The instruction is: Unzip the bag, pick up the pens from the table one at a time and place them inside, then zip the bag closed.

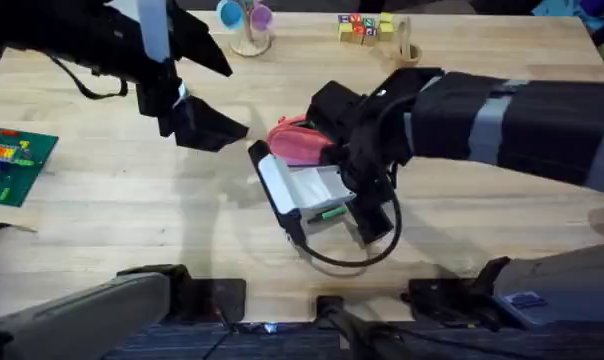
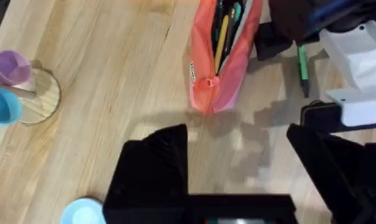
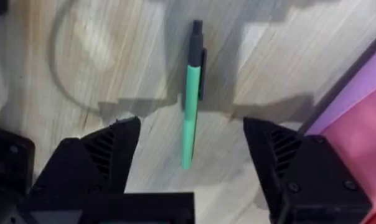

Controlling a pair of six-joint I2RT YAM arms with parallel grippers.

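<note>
Between your right gripper's [image 3: 191,177] spread fingers lies the green pen [image 3: 190,102], flat on the table [image 3: 113,62]. Your left gripper [image 2: 238,155] hangs open just short of the unzipped bag [image 2: 222,56].

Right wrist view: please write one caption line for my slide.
Open right gripper poised above the green pen lying on the wooden table, pink bag beside it.

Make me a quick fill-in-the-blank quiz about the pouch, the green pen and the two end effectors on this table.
1. The zipper of the bag is ____.
2. The pen lying on the table is ____ in colour.
3. The right end effector is open, with the pen lying ____ its fingers.
4. The left end effector holds ____.

Missing words: open; green; between; nothing
</note>
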